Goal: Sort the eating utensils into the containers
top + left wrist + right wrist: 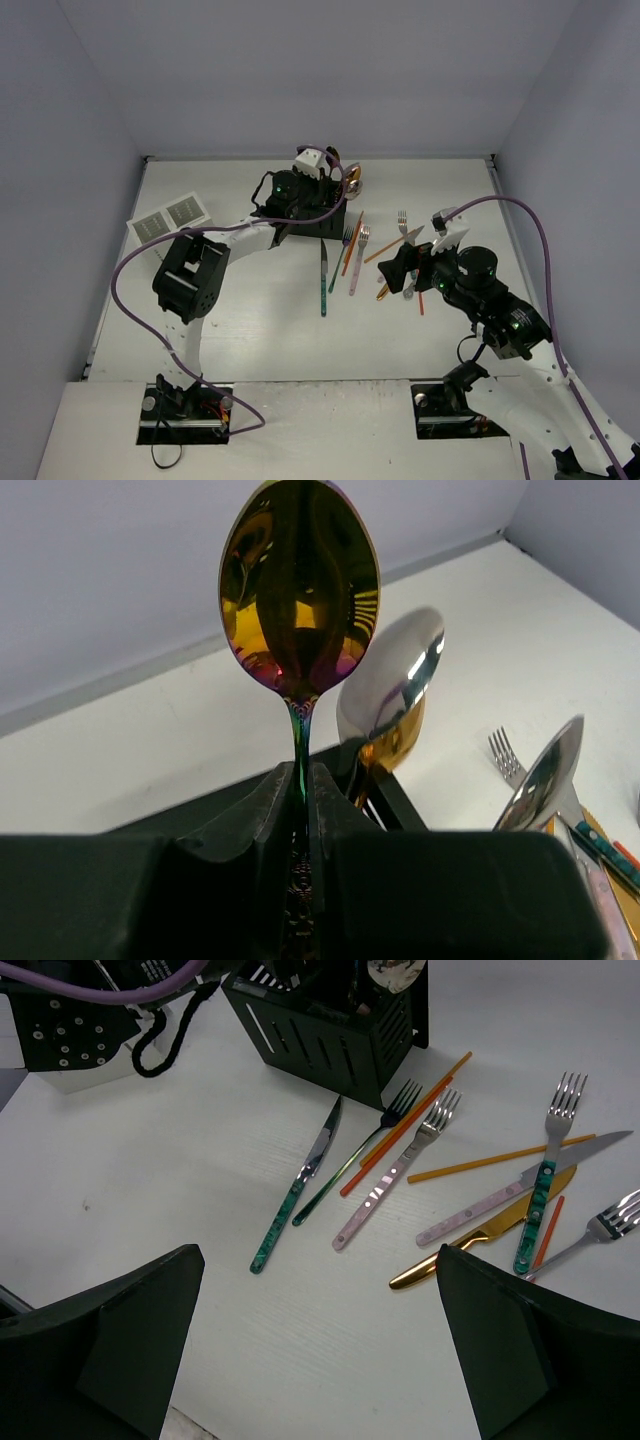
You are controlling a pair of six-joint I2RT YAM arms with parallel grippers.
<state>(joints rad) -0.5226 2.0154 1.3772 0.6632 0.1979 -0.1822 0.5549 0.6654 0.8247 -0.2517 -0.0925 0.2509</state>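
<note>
My left gripper [303, 780] is shut on the thin stem of an iridescent gold-purple spoon [300, 580], held bowl-up over the black caddy [310, 218]. A silver spoon [395, 685] and a gold one [390, 745] stand in that caddy just behind. The iridescent spoon's lower end is hidden. My right gripper [320, 1290] hangs open above bare table, short of the loose utensils: a teal-handled knife [295, 1195], a pink-handled fork [395, 1175], orange sticks [405, 1125], a gold knife [480, 1240] and a teal-handled fork [545, 1180].
The white caddy [168, 218] lies at the far left, beside the left arm's elbow. The purple cable [300, 215] loops past the black caddy. The loose pile [385, 255] sits between the black caddy and the right gripper [400, 268]. Walls enclose the table on three sides.
</note>
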